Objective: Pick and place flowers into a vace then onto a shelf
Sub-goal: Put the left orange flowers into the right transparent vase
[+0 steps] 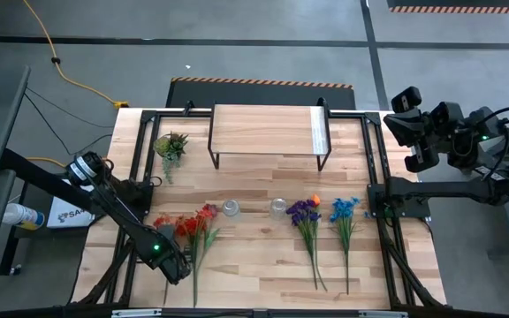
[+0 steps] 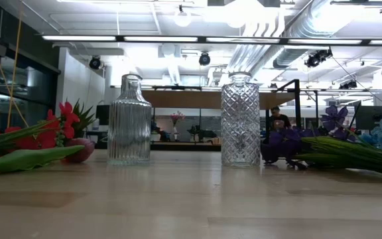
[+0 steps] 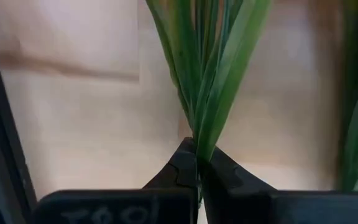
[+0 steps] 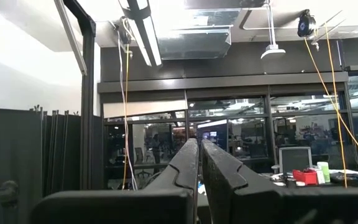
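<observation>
A bunch of red flowers [image 1: 191, 226] lies on the table at the near left, blooms toward the vases and green stems [image 1: 194, 281] running to the near edge. My left gripper [image 1: 180, 268] stands over those stems, pointing down, shut on them [image 3: 196, 152]. Two clear glass vases [image 1: 230, 208] [image 1: 278, 208] stand upright mid-table, the ribbed one [image 2: 129, 119] left of the diamond-cut one [image 2: 240, 119]. Purple and orange flowers [image 1: 306, 214] and blue flowers [image 1: 345, 210] lie to their right. The wooden shelf [image 1: 270, 131] stands at the far side. My right gripper [image 4: 199, 163] is shut, raised off the table's right edge. My left gripper pinches several thin green stems and leaves [image 3: 199, 134] of the red flowers between its two fingers [image 3: 178, 169], coming from above and pointing down. The hold is on the stem part, away from the blooms. The red blooms [image 2: 45, 136] still rest low at the table's left.
A small green potted plant [image 1: 170, 146] stands at the far left beside the shelf. The black frame rails [image 1: 380, 190] run along the table's sides. Bare planks [image 1: 254, 265] lie between the red bunch and the purple one.
</observation>
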You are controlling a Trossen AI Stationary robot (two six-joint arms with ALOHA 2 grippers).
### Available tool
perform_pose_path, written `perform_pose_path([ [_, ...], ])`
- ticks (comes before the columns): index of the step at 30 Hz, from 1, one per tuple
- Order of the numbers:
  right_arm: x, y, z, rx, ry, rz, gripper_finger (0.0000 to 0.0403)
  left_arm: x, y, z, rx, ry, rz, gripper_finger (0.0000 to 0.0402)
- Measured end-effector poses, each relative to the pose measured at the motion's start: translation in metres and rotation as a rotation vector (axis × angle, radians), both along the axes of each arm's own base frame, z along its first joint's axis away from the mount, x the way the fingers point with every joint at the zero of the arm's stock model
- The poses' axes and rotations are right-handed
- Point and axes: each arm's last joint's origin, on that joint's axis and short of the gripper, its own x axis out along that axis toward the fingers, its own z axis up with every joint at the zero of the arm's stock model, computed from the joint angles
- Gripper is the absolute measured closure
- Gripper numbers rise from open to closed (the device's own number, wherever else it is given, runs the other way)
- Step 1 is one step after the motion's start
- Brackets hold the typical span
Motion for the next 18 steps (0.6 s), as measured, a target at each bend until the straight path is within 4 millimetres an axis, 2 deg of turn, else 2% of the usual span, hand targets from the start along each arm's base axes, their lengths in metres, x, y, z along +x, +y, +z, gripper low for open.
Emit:
perform_pose_path([
  [4, 0.0, 0.0, 0.0, 0.0, 0.001, 0.0, 0.0391, -0.002, 0.004, 0.013, 0.018, -0.027, 0.001, 0.0366],
  [7, 0.0, 0.0, 0.0, 0.0, 0.001, 0.0, 0.0391, -0.002, 0.005, 0.032, 0.056, -0.03, 0.001, 0.0366],
  [14, 0.0, 0.0, 0.0, -0.008, 0.002, -0.005, 0.0391, -0.003, 0.011, 0.104, 0.243, -0.005, -0.016, 0.0366],
  [16, 0.0, 0.0, -0.001, -0.027, 0.007, -0.015, 0.0391, -0.004, 0.013, 0.125, 0.268, 0.006, -0.019, 0.0366],
  [18, 0.0, 0.0, -0.001, -0.037, 0.009, -0.021, 0.0391, -0.001, 0.011, 0.14, 0.252, -0.056, -0.026, 0.0366],
])
